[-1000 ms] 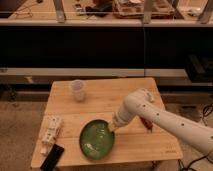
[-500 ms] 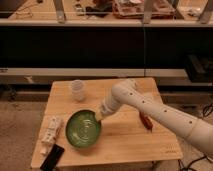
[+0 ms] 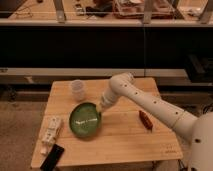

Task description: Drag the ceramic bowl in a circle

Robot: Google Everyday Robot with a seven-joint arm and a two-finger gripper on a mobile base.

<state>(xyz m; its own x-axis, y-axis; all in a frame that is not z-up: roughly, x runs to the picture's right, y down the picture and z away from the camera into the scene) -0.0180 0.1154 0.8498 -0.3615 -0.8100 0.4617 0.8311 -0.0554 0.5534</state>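
The ceramic bowl [image 3: 84, 120] is round, shallow and glossy green. It sits on the wooden table [image 3: 125, 142], left of centre. My gripper [image 3: 101, 110] reaches down from the white arm [image 3: 150, 102] and meets the bowl's right rim at its upper edge. A small translucent whitish cup [image 3: 78, 90] stands upright just behind the bowl, apart from it.
A white packet [image 3: 51, 131] and a black flat device [image 3: 51, 157] lie at the table's front left. A reddish-brown oblong item [image 3: 145, 119] lies in front of the arm. Dark shelving stands behind the table.
The bowl has moved left and toward the back of the table, then slightly right, with the gripper at its rim. The arm's wrist has swung left and back with it.
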